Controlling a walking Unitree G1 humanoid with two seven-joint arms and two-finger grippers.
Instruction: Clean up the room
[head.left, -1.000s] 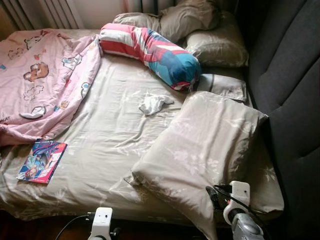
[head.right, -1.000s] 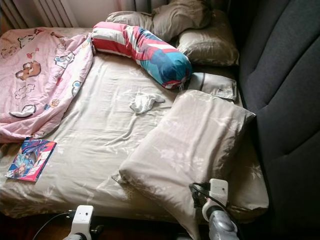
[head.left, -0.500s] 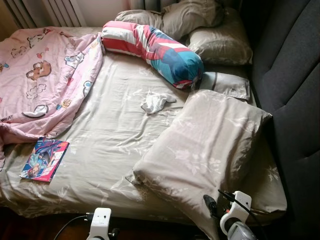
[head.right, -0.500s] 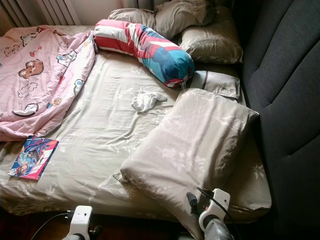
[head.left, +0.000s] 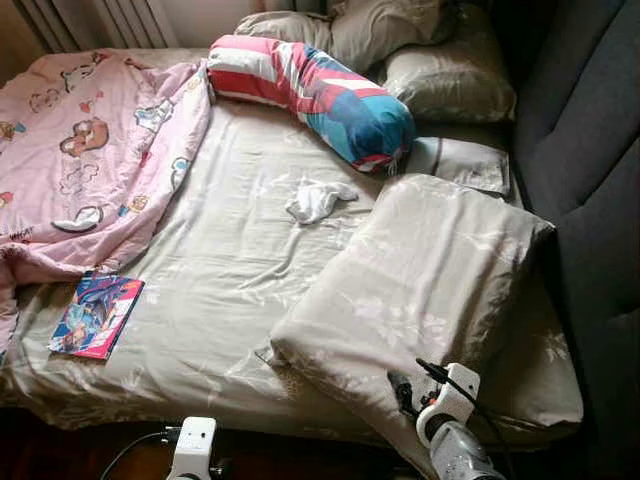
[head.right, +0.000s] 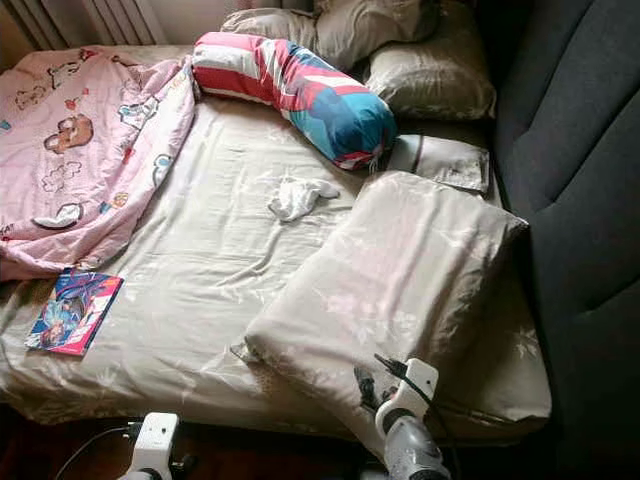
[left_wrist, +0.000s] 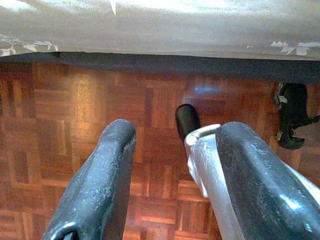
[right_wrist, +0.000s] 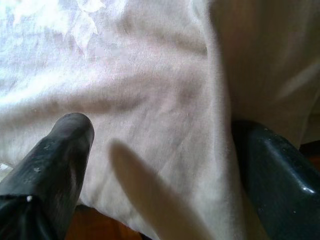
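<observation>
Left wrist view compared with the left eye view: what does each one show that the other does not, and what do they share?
Left wrist view alone: the parquet floor under the bed edge, the open left gripper hanging above it, and a black clip-like object on the floor.

Left eye view alone: the large beige pillow, the striped bolster, the pink blanket, the book, the white cloth, and the right gripper at the pillow.

Shared: the beige sheet.

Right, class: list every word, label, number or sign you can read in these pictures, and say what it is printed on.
No text can be read.
Colourful magazine on the beige bed sheet: cover print too small and blurred.
Pink cartoon-print blanket: pictures, any lettering illegible.
</observation>
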